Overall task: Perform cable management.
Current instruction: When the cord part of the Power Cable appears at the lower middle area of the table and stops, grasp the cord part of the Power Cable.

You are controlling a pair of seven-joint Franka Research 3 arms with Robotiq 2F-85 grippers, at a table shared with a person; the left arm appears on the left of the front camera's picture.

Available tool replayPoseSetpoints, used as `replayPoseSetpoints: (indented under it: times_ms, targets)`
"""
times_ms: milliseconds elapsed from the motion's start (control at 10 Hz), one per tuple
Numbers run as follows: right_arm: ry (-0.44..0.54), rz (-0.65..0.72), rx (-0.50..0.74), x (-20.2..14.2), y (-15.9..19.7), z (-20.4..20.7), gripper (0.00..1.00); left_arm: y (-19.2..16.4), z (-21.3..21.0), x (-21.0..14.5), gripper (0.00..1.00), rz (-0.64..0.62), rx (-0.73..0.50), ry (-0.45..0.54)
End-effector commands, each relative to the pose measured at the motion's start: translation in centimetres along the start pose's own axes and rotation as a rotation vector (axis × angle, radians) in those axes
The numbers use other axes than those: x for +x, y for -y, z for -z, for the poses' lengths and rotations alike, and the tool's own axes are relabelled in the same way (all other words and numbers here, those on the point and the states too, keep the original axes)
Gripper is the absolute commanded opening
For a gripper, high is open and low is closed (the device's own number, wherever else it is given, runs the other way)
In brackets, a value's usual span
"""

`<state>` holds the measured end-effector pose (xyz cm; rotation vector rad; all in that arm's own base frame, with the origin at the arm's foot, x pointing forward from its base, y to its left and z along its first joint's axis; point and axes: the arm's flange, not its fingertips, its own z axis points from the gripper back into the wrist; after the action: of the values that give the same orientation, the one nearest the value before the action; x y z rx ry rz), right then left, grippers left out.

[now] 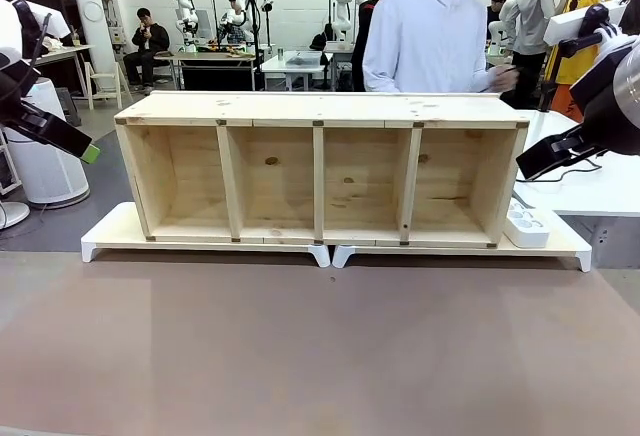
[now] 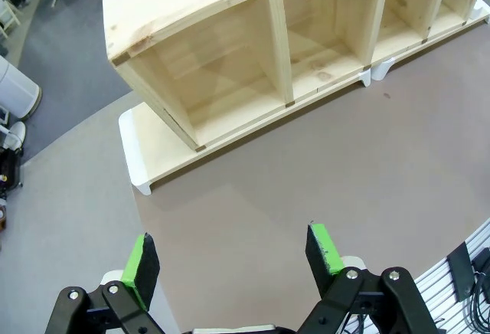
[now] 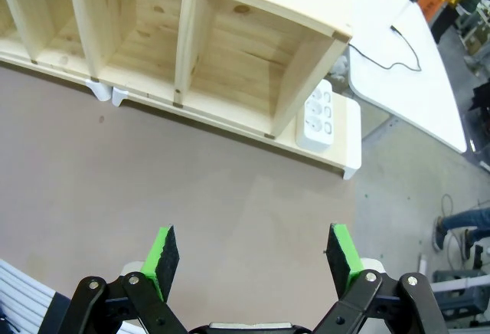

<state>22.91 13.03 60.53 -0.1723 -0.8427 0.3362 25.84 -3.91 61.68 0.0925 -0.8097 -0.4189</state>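
Note:
A thin black cable [image 3: 380,64] lies in a loop on the white side table [image 3: 413,81] beyond the shelf's end; its plug is not visible. A short stretch of the cable [image 1: 578,170] shows beside my right arm. My right gripper [image 3: 253,261] hangs open and empty above the brown tabletop, well short of the cable. In the front view the right gripper [image 1: 530,164] hovers at the shelf's right end. My left gripper [image 2: 233,261] is open and empty too, high over the table's left side, with its green-padded tip [image 1: 90,153] left of the shelf.
A long wooden shelf [image 1: 320,166] with several open compartments stands on white risers [image 1: 110,231] across the table. A white power strip [image 1: 527,226] lies on the riser at its right end. A person in a white hoodie [image 1: 430,36] stands behind the shelf.

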Motion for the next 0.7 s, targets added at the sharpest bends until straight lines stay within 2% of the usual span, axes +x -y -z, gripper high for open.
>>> replayPoseSetpoints:
  times_ms: [0, 600]
  targets:
    - [-0.001, 0.002, -0.001, 0.00, 0.13, 0.05, 1.00, -0.05, -0.04, 0.01, 1.00, -0.001, 0.007, 0.000]
    - [-0.001, 0.002, -0.001, 0.00, 0.13, 0.05, 1.00, -0.05, -0.04, 0.01, 1.00, -0.001, 0.007, 0.000]
